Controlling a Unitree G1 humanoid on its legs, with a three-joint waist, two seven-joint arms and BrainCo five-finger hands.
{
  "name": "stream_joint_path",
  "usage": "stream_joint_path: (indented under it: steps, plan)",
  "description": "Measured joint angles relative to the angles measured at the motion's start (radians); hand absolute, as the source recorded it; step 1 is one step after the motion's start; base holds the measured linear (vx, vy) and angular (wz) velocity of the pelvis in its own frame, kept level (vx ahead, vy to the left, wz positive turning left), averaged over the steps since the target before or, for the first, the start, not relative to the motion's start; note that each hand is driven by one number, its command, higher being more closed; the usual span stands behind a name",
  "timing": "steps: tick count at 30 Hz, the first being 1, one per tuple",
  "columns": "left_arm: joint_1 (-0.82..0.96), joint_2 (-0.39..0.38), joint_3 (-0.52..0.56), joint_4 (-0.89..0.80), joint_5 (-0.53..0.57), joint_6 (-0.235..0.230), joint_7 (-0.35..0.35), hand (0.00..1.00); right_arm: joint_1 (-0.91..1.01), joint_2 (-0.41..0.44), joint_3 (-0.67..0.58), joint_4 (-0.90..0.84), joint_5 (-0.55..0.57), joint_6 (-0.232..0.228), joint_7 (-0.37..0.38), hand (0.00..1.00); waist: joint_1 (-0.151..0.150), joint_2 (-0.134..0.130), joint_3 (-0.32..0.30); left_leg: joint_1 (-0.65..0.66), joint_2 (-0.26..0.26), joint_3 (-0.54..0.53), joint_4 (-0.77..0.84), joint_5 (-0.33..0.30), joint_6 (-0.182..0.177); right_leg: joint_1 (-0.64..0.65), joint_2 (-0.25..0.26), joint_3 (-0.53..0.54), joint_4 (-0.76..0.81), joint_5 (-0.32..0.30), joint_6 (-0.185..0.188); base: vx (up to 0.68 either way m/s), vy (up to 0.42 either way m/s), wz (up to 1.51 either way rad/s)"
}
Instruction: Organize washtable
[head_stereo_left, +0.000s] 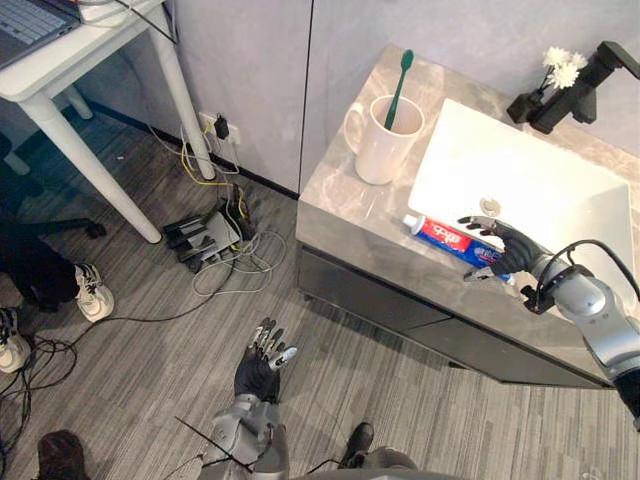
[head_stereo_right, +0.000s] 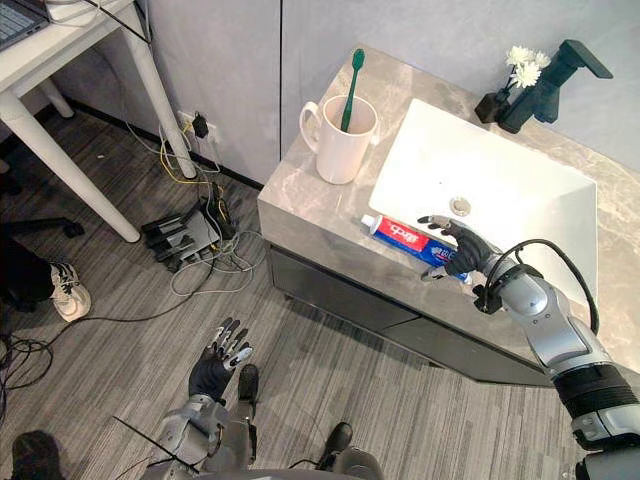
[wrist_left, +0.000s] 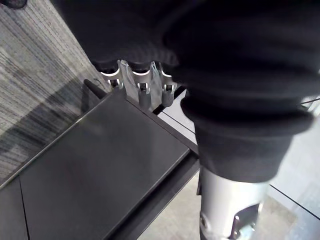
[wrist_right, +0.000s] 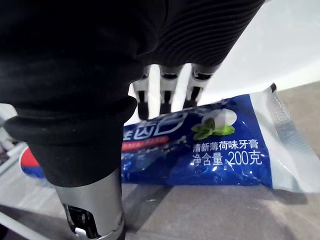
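The toothpaste tube (head_stereo_left: 447, 239) is seen lying flat along the front edge of the surface (head_stereo_left: 340, 200), just beside the rim of the white basin (head_stereo_left: 520, 180). Its cap is turned toward the mug (head_stereo_left: 385, 140), in which a green toothbrush (head_stereo_left: 400, 85) is stood. The right robot hand (head_stereo_left: 508, 248) is spread wide over the tube's crimped end with nothing enclosed, and the left robot hand (head_stereo_left: 260, 365) is hung slack and open low over the floor. For a sound grasp, the fingers are best lowered across the tube's width and closed against the thumb nearer its fuller middle, since the flat tail would likely fold or slip.
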Motion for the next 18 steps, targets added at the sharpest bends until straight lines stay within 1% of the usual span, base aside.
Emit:
stream_joint_path:
  steps: [3, 6, 9, 18]
  plan:
    - [0.001, 0.0, 0.001, 0.0, 0.0, 0.0, 0.001, 0.0, -0.001, 0.0, -0.008, 0.0, -0.002, 0.0, -0.001, 1.0, 0.001, -0.001, 0.002, 0.0, 0.0, 0.0, 0.0, 0.0, 0.0, 0.0, 0.0, 0.0, -0.001, 0.0, 0.0, 0.0, 0.0, 0.0]
    - [0.001, 0.001, 0.001, 0.0, 0.0, 0.0, 0.001, 0.0, -0.013, 0.0, -0.01, 0.003, -0.007, 0.006, -0.019, 1.0, 0.002, -0.002, 0.003, 0.0, -0.001, 0.0, 0.005, 0.0, 0.0, 0.001, 0.0, 0.0, -0.004, 0.0, 0.0, 0.03, 0.001, 0.0]
    - [0.0, 0.001, 0.0, 0.0, 0.0, 0.0, 0.0, 0.0, -0.026, 0.001, -0.01, 0.003, -0.006, 0.015, -0.018, 1.0, 0.002, -0.002, 0.003, 0.0, -0.001, 0.001, 0.006, 0.0, 0.0, 0.002, 0.0, -0.001, -0.006, 0.0, 0.0, 0.04, -0.004, 0.01]
    - [0.0, 0.001, -0.001, -0.001, 0.001, 0.0, -0.001, 0.0, -0.028, 0.001, -0.015, 0.003, -0.006, 0.018, -0.019, 1.0, 0.002, -0.002, 0.003, 0.004, 0.0, -0.003, 0.0, 0.0, 0.0, 0.009, 0.001, -0.003, -0.006, 0.001, -0.001, 0.0, 0.0, 0.0]
